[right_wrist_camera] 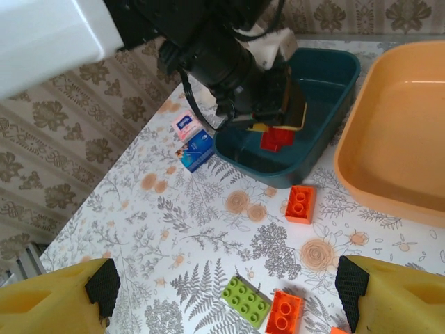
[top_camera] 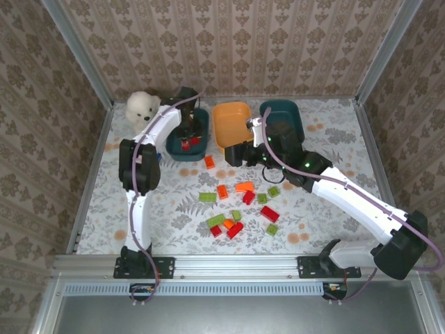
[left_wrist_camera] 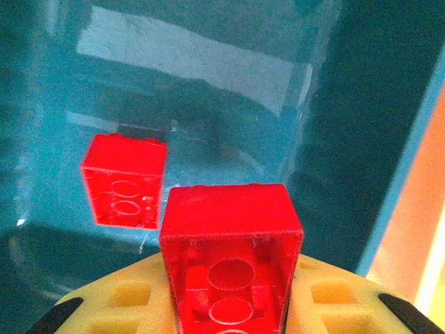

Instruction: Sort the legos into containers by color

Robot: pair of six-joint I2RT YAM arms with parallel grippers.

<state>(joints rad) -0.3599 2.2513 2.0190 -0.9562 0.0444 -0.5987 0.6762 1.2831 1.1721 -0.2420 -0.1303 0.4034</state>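
While the left gripper hangs inside the left teal bin, its pads are closed on a red brick, hollow underside toward the wrist camera. A second red brick lies on the bin floor at 10 o'clock from the held one, apart from it.

Step in hand, as judged: dropping a red into the bin that takes reds. The next move calls for parting the fingers, then lifting clear of the bin wall before swinging toward 5 o'clock, where the loose bricks lie on the table.

Right gripper: fingers spread wide, nothing between them, hovering at the 6 o'clock edge of the orange bin in the top view. An orange brick lies on the table just beside the left teal bin, between it and the orange bin. It is likely the closest pick for that arm. Right teal bin sits at 3 o'clock of the orange bin; its contents cannot be told. Most reds, oranges and greens lie unsorted, so the task looks early.
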